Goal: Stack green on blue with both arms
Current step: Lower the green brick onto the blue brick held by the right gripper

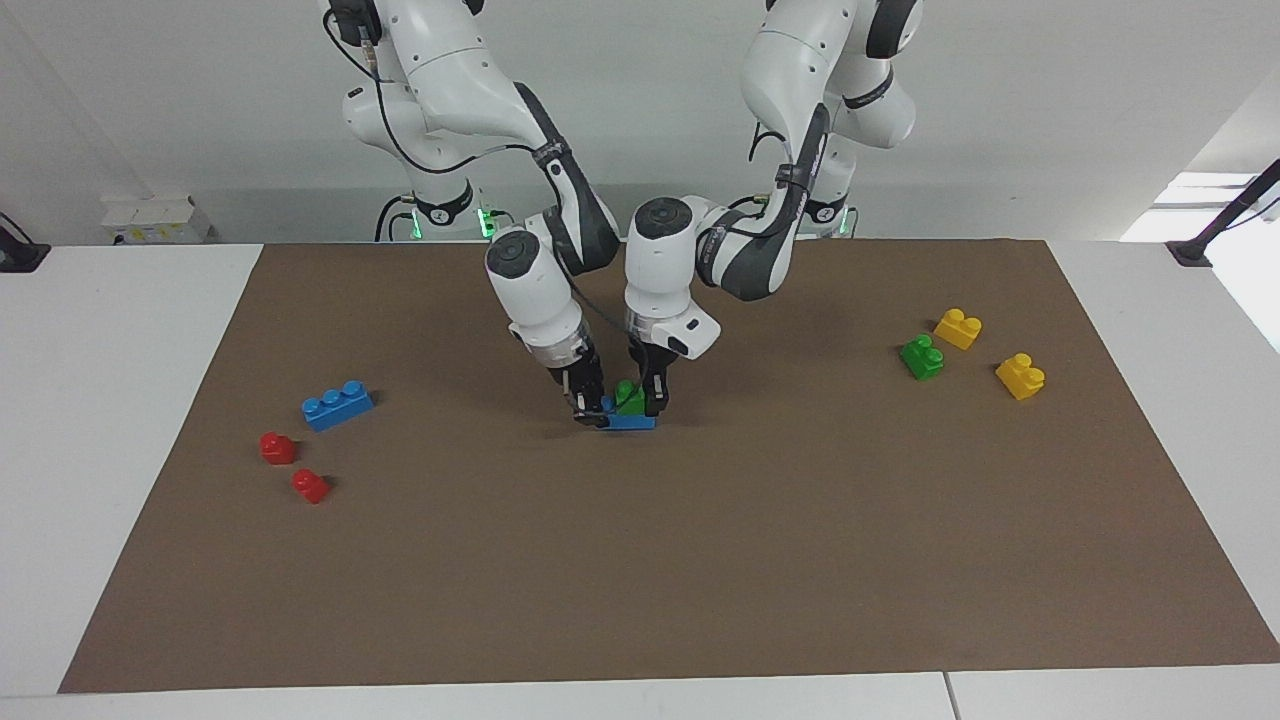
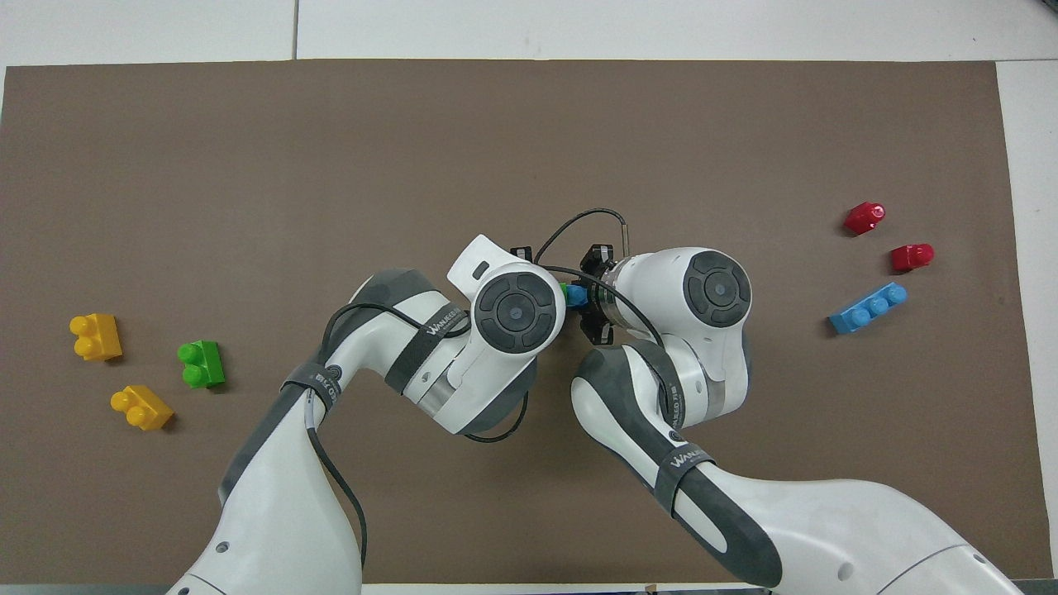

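Observation:
At the middle of the brown mat (image 1: 700, 560), a small green brick (image 1: 630, 398) sits on top of a long blue brick (image 1: 632, 422). The blue brick is at mat level. My left gripper (image 1: 652, 398) comes down beside the green brick and is shut on it. My right gripper (image 1: 590, 405) is shut on the end of the blue brick toward the right arm's side. In the overhead view both wrists cover the pair. Only a sliver of the green brick (image 2: 564, 291) and of the blue brick (image 2: 578, 296) shows between them.
A second blue brick (image 1: 338, 405) and two red bricks (image 1: 277, 447) (image 1: 310, 486) lie toward the right arm's end. A second green brick (image 1: 922, 357) and two yellow bricks (image 1: 957, 328) (image 1: 1020, 376) lie toward the left arm's end.

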Available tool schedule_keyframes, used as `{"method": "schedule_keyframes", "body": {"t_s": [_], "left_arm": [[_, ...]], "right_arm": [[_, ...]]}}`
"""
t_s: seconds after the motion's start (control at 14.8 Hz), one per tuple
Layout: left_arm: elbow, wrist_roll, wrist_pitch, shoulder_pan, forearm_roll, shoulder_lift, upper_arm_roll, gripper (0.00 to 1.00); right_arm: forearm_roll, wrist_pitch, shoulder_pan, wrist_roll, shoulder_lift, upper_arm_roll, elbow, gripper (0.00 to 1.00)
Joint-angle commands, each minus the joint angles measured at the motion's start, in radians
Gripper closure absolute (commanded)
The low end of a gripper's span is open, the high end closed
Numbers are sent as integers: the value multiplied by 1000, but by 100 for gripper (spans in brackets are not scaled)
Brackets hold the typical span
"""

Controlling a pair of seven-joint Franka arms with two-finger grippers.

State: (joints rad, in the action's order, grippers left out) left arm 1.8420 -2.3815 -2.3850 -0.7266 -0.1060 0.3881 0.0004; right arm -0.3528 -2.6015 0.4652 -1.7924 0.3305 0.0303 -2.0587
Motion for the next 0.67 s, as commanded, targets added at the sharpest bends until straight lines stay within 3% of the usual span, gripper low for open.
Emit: {"method": "schedule_keyframes", "body": {"t_s": [0.0, 0.07, 0.13, 0.2, 0.27, 0.34, 0.4, 0.54, 0.61], "left_arm": [[25, -16, -16, -13, -24, 14, 18, 100], [23, 4, -14, -14, -44, 14, 18, 13], [23, 11, -8, -14, -52, 12, 16, 0], [22, 10, -8, -16, -52, 12, 16, 0], [22, 12, -7, -14, -52, 9, 16, 0], [22, 12, -5, -14, -52, 6, 16, 0], [22, 12, -3, -14, -52, 5, 16, 0], [23, 12, -2, -14, -52, 2, 16, 0], [22, 13, -2, -14, -52, -2, 16, 0]], "right_arm": [[11, -35, -13, 16, -11, -4, -40, 100], [8, -35, -16, 16, -11, -4, -40, 100], [3, -35, -16, 16, -10, -4, -38, 100], [2, -35, -16, 15, -10, -4, -37, 100], [0, -34, -16, 12, -8, -4, -34, 91], [0, -34, -16, 13, -8, -3, -32, 71], [0, -32, -16, 13, -7, -4, -28, 45], [-3, -32, -17, 10, -4, -4, -23, 23], [-3, -34, -19, 10, -4, -4, -23, 22]]}}
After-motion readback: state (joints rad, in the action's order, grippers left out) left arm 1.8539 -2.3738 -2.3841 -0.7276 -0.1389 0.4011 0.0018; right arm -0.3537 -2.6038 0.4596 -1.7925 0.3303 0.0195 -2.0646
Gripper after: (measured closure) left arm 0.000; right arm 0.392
